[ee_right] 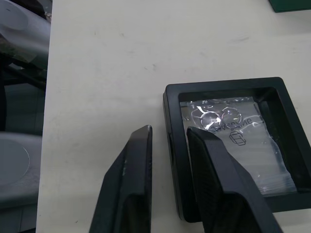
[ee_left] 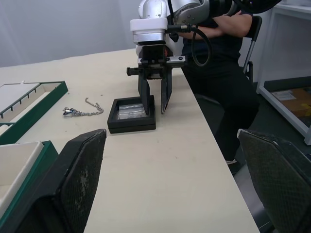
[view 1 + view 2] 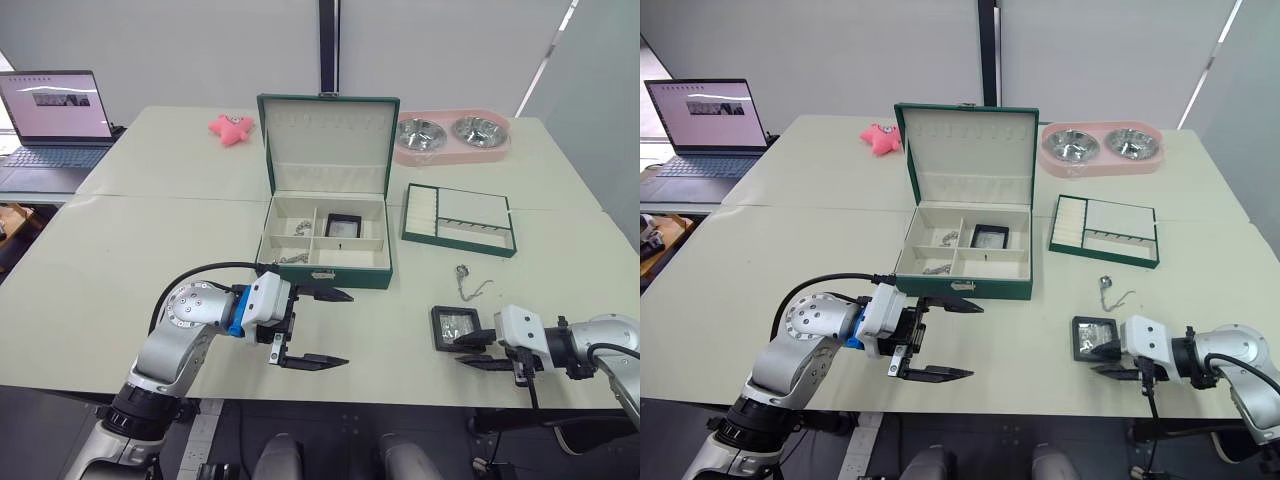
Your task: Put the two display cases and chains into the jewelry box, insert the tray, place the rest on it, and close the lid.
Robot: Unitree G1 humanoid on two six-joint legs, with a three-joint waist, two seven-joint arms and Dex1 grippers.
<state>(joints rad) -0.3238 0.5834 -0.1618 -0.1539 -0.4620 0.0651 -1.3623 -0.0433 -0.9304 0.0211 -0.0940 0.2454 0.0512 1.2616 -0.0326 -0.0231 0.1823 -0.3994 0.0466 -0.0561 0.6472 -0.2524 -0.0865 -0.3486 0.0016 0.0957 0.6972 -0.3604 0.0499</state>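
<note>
1. Straddling one frame wall of a display case (image 1: pixel 228 145), the right gripper (image 1: pixel 170 141) is seen slightly parted, one finger inside the case.
2. A chain (image 2: pixel 82 110) is revealed beside it.
3. The left gripper (image 3: pixel 318 327) is spread before the jewelry box (image 3: pixel 325 245).

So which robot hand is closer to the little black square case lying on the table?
The right gripper: its fingers straddle the edge of the black-framed square display case. The left gripper hangs open, far off, before the green jewelry box.
</note>
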